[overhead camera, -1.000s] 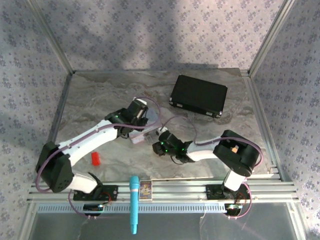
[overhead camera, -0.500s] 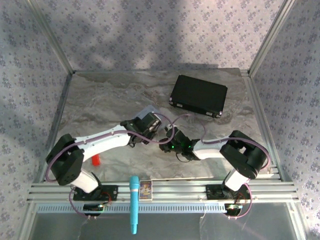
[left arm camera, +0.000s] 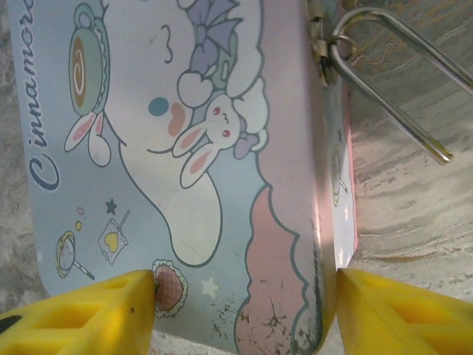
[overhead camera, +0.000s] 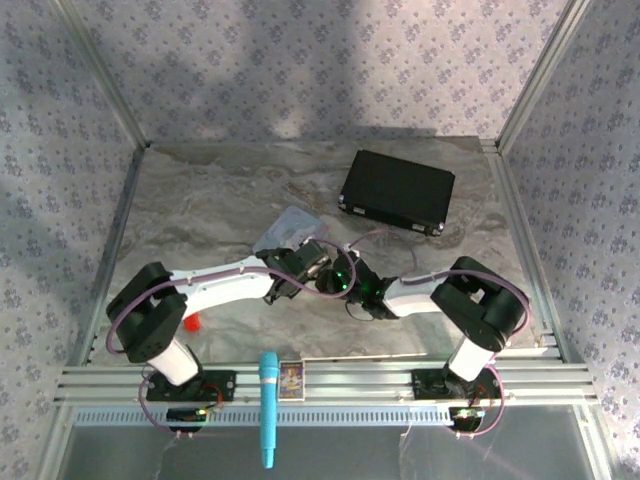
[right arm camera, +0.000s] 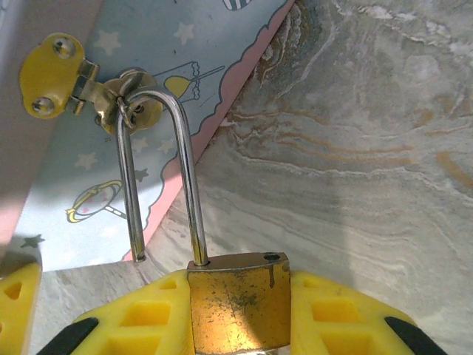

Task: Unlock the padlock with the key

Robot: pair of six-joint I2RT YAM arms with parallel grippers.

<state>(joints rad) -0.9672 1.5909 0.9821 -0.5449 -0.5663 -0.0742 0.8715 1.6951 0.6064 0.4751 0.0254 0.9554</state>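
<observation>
cursive "cinnamor…" runs along the pale blue-and-pink cartoon-rabbit metal tin [left arm camera: 185,148], the left gripper [left arm camera: 244,314] closing on it. the scuffed brass padlock [right arm camera: 236,292], long steel shackle [right arm camera: 185,170] looped through the tin's gold hasp [right arm camera: 55,78] with one leg free, sits pinched in the right gripper [right arm camera: 238,318].

A grey marbled table [overhead camera: 200,200] carries a black case [overhead camera: 397,190] lying flat at about 2 o'clock and a small red block [overhead camera: 191,322] at 8 o'clock. A pale tin [overhead camera: 283,226] sits just off centre toward 10 o'clock. On the near rail [overhead camera: 520,380] at 6 o'clock lie a teal microphone [overhead camera: 268,405] and a small card [overhead camera: 291,379].
</observation>
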